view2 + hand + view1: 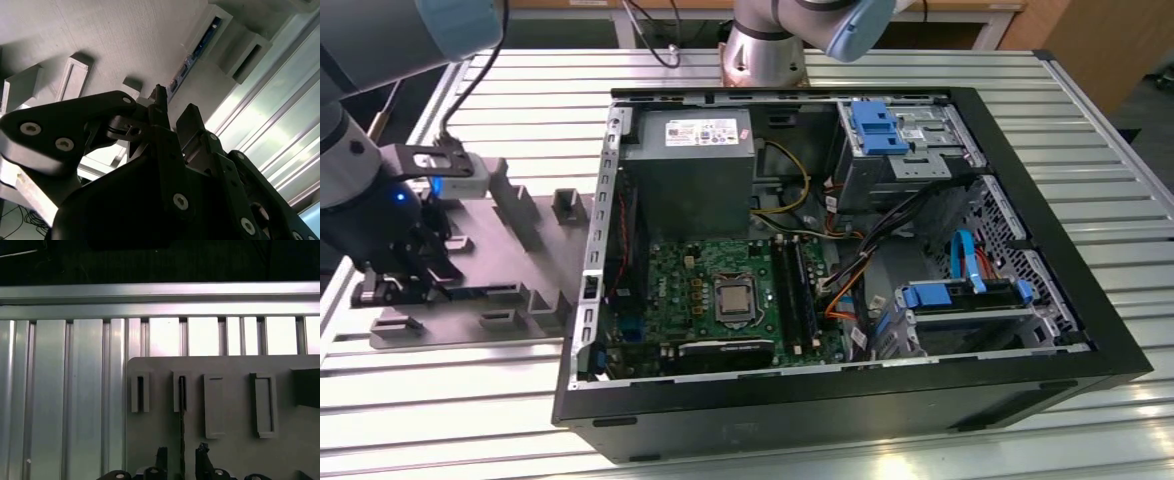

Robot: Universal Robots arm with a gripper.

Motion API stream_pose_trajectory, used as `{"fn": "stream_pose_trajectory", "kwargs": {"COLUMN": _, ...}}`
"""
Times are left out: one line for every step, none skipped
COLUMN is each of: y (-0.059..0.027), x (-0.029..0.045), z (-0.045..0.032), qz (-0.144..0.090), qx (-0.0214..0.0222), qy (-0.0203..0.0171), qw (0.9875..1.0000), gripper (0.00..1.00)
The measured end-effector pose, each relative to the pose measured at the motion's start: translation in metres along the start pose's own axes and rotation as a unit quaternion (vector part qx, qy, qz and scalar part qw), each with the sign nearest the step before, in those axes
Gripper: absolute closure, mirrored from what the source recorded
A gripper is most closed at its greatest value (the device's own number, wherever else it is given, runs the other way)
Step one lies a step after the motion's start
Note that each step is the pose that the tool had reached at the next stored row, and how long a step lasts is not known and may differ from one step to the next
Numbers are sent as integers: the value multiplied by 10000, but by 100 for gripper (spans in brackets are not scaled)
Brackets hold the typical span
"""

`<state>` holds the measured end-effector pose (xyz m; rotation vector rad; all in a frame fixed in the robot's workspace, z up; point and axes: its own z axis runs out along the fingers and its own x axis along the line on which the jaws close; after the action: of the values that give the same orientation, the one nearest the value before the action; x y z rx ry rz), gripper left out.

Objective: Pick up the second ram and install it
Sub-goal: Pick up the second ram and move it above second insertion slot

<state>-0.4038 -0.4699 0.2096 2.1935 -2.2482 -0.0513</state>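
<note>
Gripper [181,459] hangs low over the grey tray [520,235], by the tabletop [454,420] edge at the exterior view's left. Its fingers are spread and astride the second ram [181,425], with a sliver of tray showing either side of the board, so nothing is clamped yet. The ram stands on its long edge, one end seated in a slotted block of the tray.

I judge the stick light and stiff, but thin and easily hurt. The sensible hold is a pinch across its two flat faces, near mid-length and high on the board, well away from the contact edge. The faces look smooth, so a skewed pinch could let it pivot or slip.

The first wrist view takes the ram edge-on, as a thin dark line, which gives the clearance at each fingertip. The second wrist view catches its bluish-green face [200,45] running between raised blocks beyond the fingertips. The exterior view adds the open computer case [1107,350] toward the tabletop's middle. Its motherboard [680,280] and long black slots [797,290] lie well apart from the tray.
</note>
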Motion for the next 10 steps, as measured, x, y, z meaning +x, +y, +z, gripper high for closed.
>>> {"fn": "stream_pose_trajectory", "kwargs": {"y": 2, "x": 0, "z": 9, "qz": -5, "qx": 0, "qy": 0, "qw": 10000, "gripper": 64}}
{"fn": "stream_pose_trajectory", "kwargs": {"y": 5, "x": 0, "z": 19, "qz": -7, "qx": 1, "qy": -1, "qw": 10000, "gripper": 64}}
{"fn": "stream_pose_trajectory", "kwargs": {"y": 7, "x": 1, "z": 31, "qz": -8, "qx": 1, "qy": -1, "qw": 10000, "gripper": 64}}
{"fn": "stream_pose_trajectory", "kwargs": {"y": 8, "x": 1, "z": 44, "qz": -9, "qx": 1, "qy": -1, "qw": 10000, "gripper": 64}}
{"fn": "stream_pose_trajectory", "kwargs": {"y": 9, "x": 1, "z": 57, "qz": -10, "qx": 1, "qy": 0, "qw": 10000, "gripper": 64}}
{"fn": "stream_pose_trajectory", "kwargs": {"y": 10, "x": 2, "z": 71, "qz": -11, "qx": 0, "qy": 0, "qw": 10000, "gripper": 64}}
{"fn": "stream_pose_trajectory", "kwargs": {"y": 11, "x": 2, "z": 86, "qz": -14, "qx": 1, "qy": -1, "qw": 10000, "gripper": 64}}
{"fn": "stream_pose_trajectory", "kwargs": {"y": 15, "x": 3, "z": 99, "qz": -17, "qx": 0, "qy": 0, "qw": 10000, "gripper": 64}}
{"fn": "stream_pose_trajectory", "kwargs": {"y": 19, "x": 3, "z": 110, "qz": -21, "qx": -1, "qy": 0, "qw": 10000, "gripper": 64}}
{"fn": "stream_pose_trajectory", "kwargs": {"y": 26, "x": 3, "z": 119, "qz": -26, "qx": -1, "qy": 1, "qw": 10000, "gripper": 64}}
